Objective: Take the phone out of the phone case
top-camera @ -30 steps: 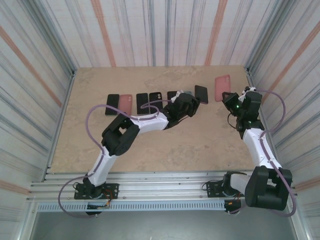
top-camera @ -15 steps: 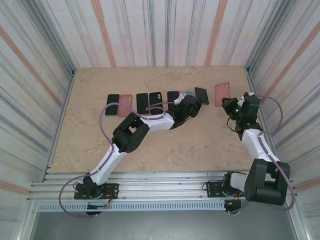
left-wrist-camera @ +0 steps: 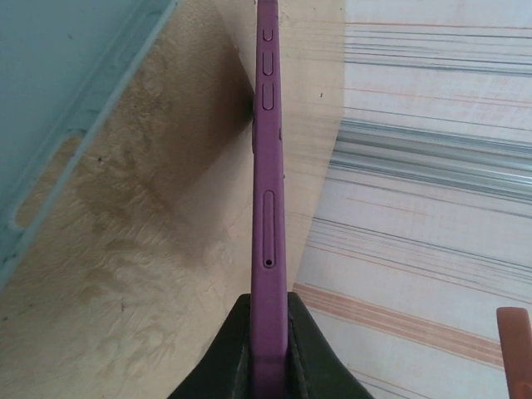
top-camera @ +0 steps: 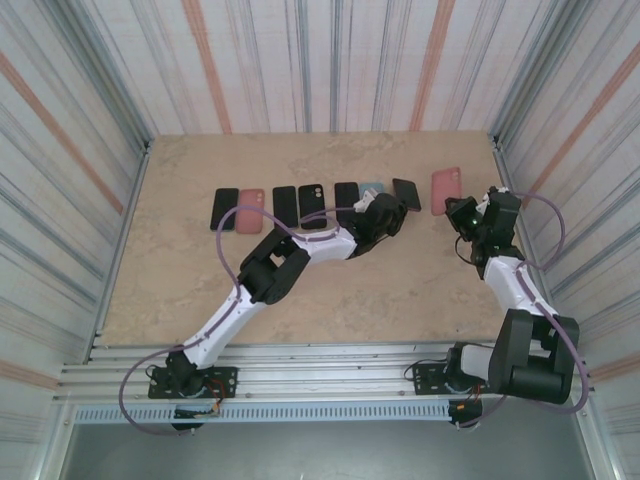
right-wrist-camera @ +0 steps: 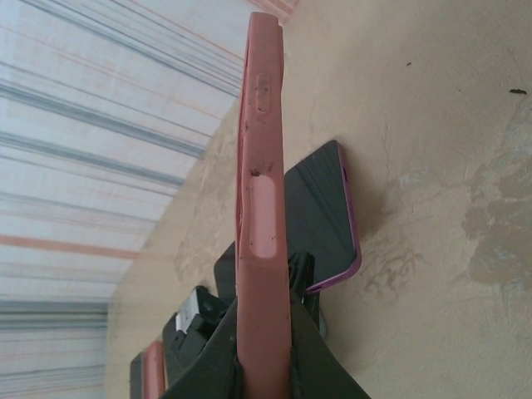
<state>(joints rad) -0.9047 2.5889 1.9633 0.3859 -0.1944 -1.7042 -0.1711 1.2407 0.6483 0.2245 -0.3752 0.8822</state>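
Pink and seemingly empty, the case point(right-wrist-camera: 259, 208) is clenched in the right pincer point(right-wrist-camera: 264, 326), the phone point(left-wrist-camera: 268, 208) in the left pincer point(left-wrist-camera: 268, 332), apart: removal looks done, only setting down left.

top external: high behind, down onto beige marbled tabletop point(top-camera: 420, 270)
left wrist: tight along slim purple phone point(left-wrist-camera: 268, 208)
right wrist: close, facing that same phone

The slim purple phone point(left-wrist-camera: 268, 208) in the left end effector point(left-wrist-camera: 268, 307) has a black face, and the soft phone case point(right-wrist-camera: 262, 208) in the right end effector point(right-wrist-camera: 264, 320) is salmon pink. Beneath them the table point(top-camera: 400, 280) is beige with brown marbling; the walls point(top-camera: 300, 60) beyond are striped white, grey and orange.
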